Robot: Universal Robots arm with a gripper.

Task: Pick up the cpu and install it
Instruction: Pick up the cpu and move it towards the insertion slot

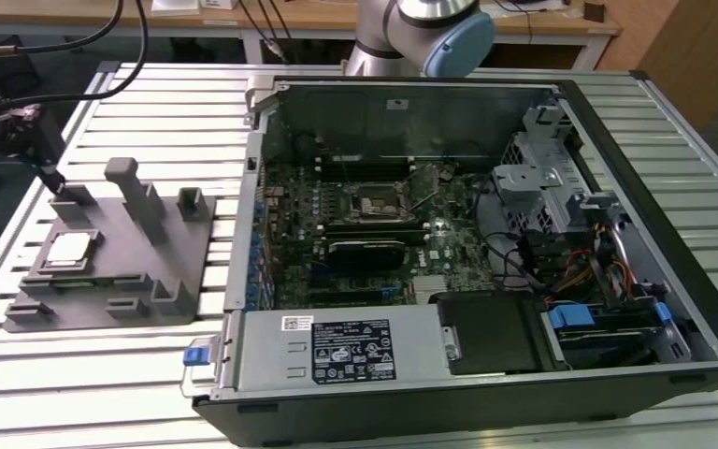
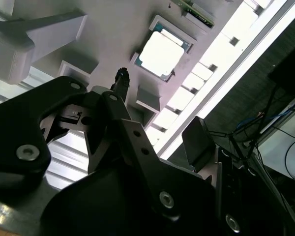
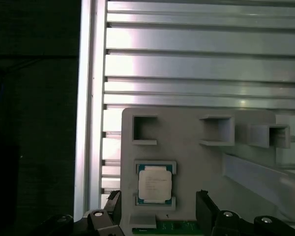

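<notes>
Silver-topped, the cpu (image 1: 70, 248) lies flat in a pocket of the grey fixture plate (image 1: 147, 285) at the lower left of the exterior view, while the gripper (image 1: 52, 182) hangs close over the plate, fingers (image 3: 205, 206) spread wide and empty.

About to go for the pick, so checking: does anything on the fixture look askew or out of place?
Nothing stands out. The cpu lies flat and square in its pocket on the grey fixture plate; the gripper hangs close by, fingers open.
</notes>
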